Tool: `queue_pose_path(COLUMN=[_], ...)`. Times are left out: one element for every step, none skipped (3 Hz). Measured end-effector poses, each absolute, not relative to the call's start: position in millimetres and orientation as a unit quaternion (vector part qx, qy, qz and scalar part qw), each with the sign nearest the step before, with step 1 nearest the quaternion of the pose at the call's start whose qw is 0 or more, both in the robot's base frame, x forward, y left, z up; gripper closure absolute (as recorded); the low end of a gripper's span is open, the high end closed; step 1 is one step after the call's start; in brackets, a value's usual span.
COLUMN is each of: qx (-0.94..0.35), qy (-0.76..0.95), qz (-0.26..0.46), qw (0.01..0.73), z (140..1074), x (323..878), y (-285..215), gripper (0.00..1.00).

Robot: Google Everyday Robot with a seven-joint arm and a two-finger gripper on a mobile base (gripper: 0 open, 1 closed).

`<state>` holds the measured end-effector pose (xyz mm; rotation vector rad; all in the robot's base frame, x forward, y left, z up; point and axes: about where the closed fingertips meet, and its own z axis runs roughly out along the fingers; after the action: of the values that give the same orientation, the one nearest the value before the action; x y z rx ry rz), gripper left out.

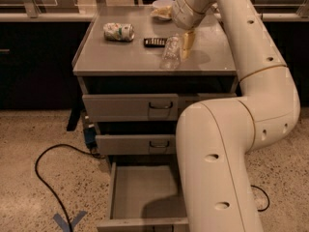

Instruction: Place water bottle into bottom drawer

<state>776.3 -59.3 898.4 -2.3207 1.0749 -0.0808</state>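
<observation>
The water bottle (170, 52) is clear and crinkled. It lies on the grey cabinet top (125, 57) near the front edge, right of the middle. My gripper (187, 43) hangs down from the arm right beside the bottle's right side, low over the top. The bottom drawer (141, 190) is pulled out at floor level. Its grey floor is bare, and my arm covers its right part.
A crushed white-green can (119, 31) lies at the back left of the top. A small dark object (155, 42) lies just behind the bottle, and a white bowl (162, 6) stands at the back. The two upper drawers (130, 107) are shut. A black cable (46, 178) loops on the floor at the left.
</observation>
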Motion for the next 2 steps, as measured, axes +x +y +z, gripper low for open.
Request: queue_pose_path(qx=[-0.886,-0.897], qy=[0.371,0.351], qz=[-0.014,0.001], qw=[0.279,0.268], z=[884.0,873.0], x=[773.5,768.8], y=[-41.0,-31.9], gripper=[0.00,0.00])
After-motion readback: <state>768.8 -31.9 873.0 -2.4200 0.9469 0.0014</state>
